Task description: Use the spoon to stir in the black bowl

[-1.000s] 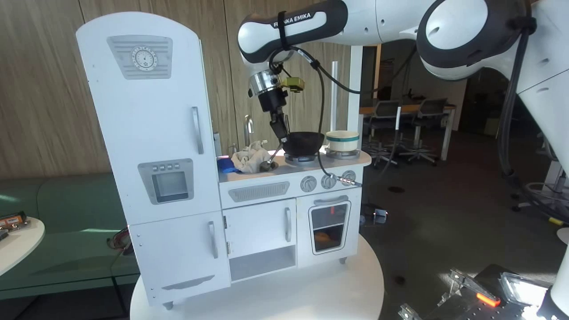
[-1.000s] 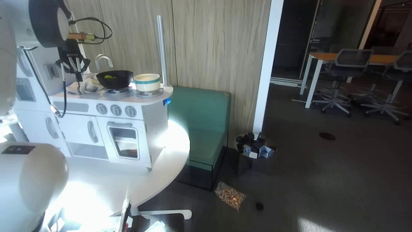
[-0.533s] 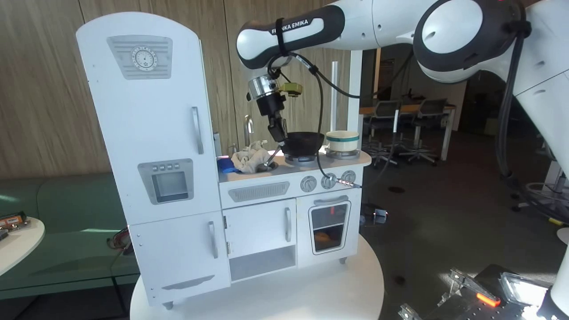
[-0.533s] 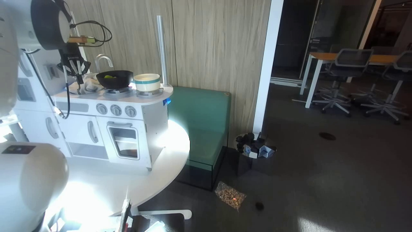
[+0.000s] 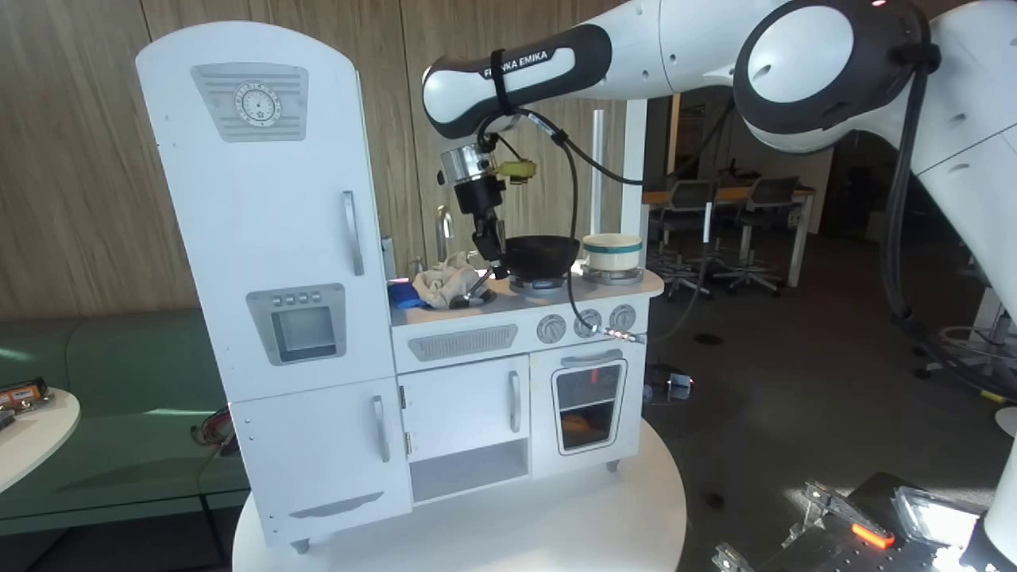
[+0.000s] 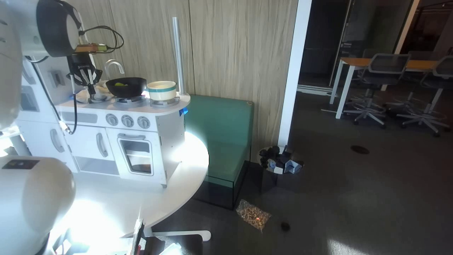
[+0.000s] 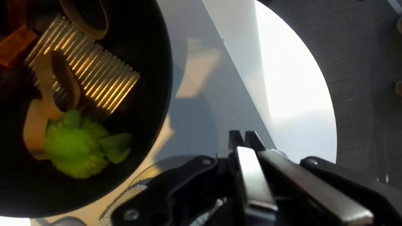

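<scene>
Gripper (image 7: 243, 137) clamped on spoon (image 5: 478, 285), which slants down below it, head outside black bowl (image 5: 542, 257). Bowl just beside gripper, green piece (image 7: 75, 147) inside. Grasp looks done; stirring not under way (whether finished or unstarted, can't tell).

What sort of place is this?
Probably a robotics lab or office space: a robot arm extends over a toy kitchen, and mesh-backed swivel chairs stand in the background.

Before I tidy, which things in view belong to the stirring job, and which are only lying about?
For the job:
spoon, held by the end effector
black bowl
pieces inside it

Lying about:
teal-banded pot
lumpy beige item
clear plastic bag
</scene>
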